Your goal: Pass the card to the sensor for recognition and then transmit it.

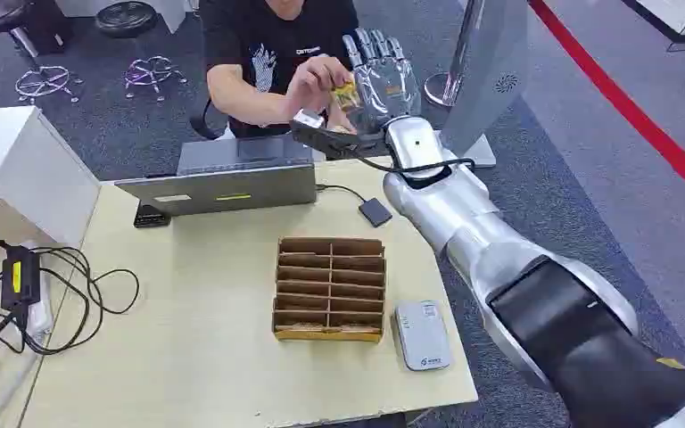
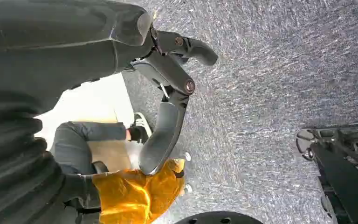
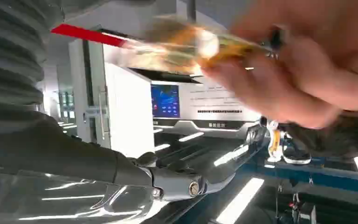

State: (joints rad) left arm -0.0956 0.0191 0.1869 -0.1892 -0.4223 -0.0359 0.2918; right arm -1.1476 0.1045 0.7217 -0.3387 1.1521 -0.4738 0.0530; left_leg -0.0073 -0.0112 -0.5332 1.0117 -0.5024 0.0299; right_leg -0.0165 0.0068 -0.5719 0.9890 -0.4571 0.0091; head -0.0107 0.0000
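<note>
A robotics lab or demo hall. Just below the raised fingers (image 1: 376,46) stands a wooden table (image 1: 196,294) with a laptop (image 1: 232,183) and tangled cables (image 1: 62,294); grey carpet (image 1: 580,169) with a red line (image 1: 629,107) lies beyond them.

Even, bright indoor light falls on the table (image 1: 187,357), with soft shadows and a sharp head view. In the right wrist view, the person's hand (image 3: 298,70) is motion-blurred, and ceiling light strips (image 3: 242,200) glare.

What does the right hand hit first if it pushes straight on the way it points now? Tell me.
Most likely the person's hand, which is right at the right hand and grips the yellow card there. Behind that is the person's torso; depth is hard to judge.
</note>
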